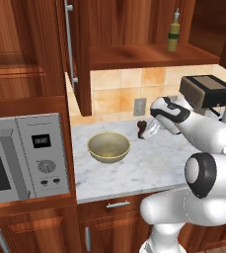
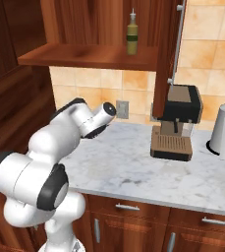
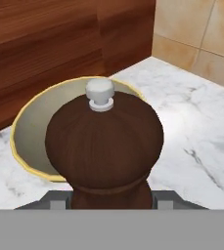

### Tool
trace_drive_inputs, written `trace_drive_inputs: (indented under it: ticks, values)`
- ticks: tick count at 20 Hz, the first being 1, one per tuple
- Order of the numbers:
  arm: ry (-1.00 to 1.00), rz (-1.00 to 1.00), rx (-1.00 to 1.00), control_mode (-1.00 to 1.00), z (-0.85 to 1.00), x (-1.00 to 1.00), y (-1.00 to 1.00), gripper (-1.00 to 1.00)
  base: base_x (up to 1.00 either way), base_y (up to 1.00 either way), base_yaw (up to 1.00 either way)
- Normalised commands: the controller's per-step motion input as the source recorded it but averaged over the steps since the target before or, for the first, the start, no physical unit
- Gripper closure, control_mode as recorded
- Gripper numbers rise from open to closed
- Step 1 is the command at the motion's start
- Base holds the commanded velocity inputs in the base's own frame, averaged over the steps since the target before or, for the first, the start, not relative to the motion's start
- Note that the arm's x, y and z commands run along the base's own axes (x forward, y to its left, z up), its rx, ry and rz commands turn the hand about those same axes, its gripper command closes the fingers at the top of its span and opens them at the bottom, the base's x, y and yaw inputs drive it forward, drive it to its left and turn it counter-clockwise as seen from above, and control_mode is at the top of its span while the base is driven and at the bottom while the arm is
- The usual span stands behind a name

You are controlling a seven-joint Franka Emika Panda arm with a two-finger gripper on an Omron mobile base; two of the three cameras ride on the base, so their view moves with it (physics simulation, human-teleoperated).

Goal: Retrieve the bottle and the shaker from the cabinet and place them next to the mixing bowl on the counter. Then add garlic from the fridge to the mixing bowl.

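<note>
Dark brown wooden shaker (image 3: 103,146) pinched in gripper (image 1: 143,131), just above marble counter (image 1: 149,168) beside yellow-rimmed mixing bowl (image 1: 108,147); not yet released. Green-banded bottle (image 1: 173,32) still on cabinet shelf; garlic step untouched.

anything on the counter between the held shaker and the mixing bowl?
No. In the left base view, bare white marble counter separates the dark brown wooden shaker from the yellow-rimmed mixing bowl.
</note>
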Motion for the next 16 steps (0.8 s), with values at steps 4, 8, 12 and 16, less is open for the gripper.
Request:
trace_drive_inputs:
  ticks: [4, 8, 12, 16]
  values:
    - [-0.01, 0.00, 0.00, -1.00, -0.19, 0.13, 0.00, 1.00, 0.00, 0.00, 0.00]
    - [-0.03, 0.00, 0.01, -1.00, -0.04, 0.39, 0.00, 1.00, 0.00, 0.00, 0.00]
    - [-0.01, 0.00, 0.09, -1.00, 0.00, 0.20, 0.00, 1.00, 0.00, 0.00, 0.00]
    - [0.00, 0.13, 0.11, -1.00, -0.03, 0.00, 0.00, 1.00, 0.00, 0.00, 0.00]
